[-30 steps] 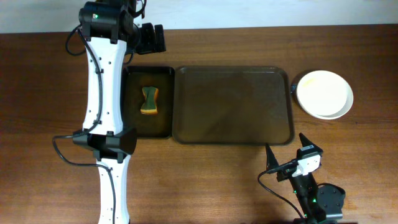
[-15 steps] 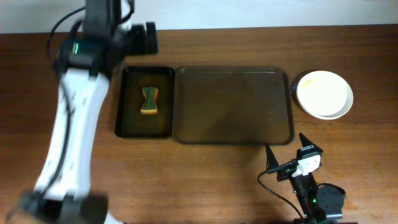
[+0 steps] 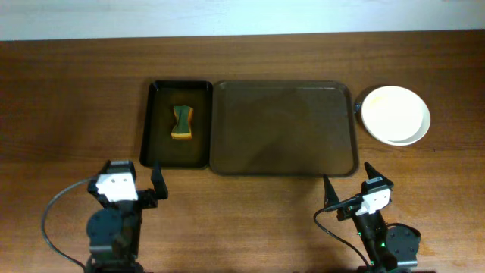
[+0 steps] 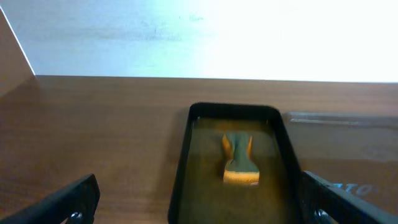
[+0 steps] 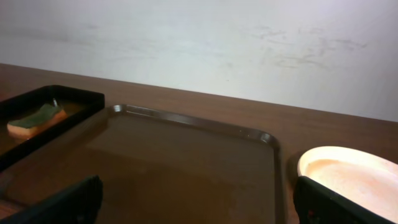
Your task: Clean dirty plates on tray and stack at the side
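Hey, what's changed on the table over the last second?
The left arm, stretched out beside the black tray, swung back to its base; the left gripper now sits open and empty near the front edge. The right gripper, sponge, large tray and plates stayed put.

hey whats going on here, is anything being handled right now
Nothing is being handled. Both arms sit at the near table edge, the left pincer and right pincer open and empty. The large tray is bare, the white plates sit on the tabletop to its right, looking clean, and the sponge lies in the black tray.
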{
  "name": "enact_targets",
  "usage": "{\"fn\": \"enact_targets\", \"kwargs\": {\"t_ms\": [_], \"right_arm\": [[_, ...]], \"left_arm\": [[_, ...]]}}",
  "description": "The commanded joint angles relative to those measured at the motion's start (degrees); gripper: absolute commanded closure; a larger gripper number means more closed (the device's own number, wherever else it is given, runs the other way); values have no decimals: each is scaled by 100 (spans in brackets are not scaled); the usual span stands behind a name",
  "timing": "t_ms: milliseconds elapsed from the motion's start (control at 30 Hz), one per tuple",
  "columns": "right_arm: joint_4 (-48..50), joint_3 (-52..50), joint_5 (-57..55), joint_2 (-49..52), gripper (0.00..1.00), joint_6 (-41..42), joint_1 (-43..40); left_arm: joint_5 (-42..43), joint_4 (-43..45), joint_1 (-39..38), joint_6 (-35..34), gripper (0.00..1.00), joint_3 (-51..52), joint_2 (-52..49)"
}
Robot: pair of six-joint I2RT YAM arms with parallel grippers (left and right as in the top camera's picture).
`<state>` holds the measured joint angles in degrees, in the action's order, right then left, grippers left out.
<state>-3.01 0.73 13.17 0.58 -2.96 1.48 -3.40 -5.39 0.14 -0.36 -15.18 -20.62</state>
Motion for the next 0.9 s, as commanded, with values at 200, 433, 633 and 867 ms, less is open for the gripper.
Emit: {"fn": "enact_targets", "kwargs": {"t_ms": [200, 433, 633, 867], "right_arm": [[-24, -42, 31, -37, 2, 39, 39], [-24, -42, 31, -37, 2, 42, 39], [-24, -42, 31, -37, 2, 39, 39], [-24, -42, 31, -39, 2, 39, 39]], "left_arm": [[122, 232, 7, 931, 0, 1360, 1950], [214, 76, 2, 925, 0, 1467, 2033], [214, 76, 2, 925, 0, 1467, 2033], [214, 76, 2, 925, 0, 1467, 2033]]}}
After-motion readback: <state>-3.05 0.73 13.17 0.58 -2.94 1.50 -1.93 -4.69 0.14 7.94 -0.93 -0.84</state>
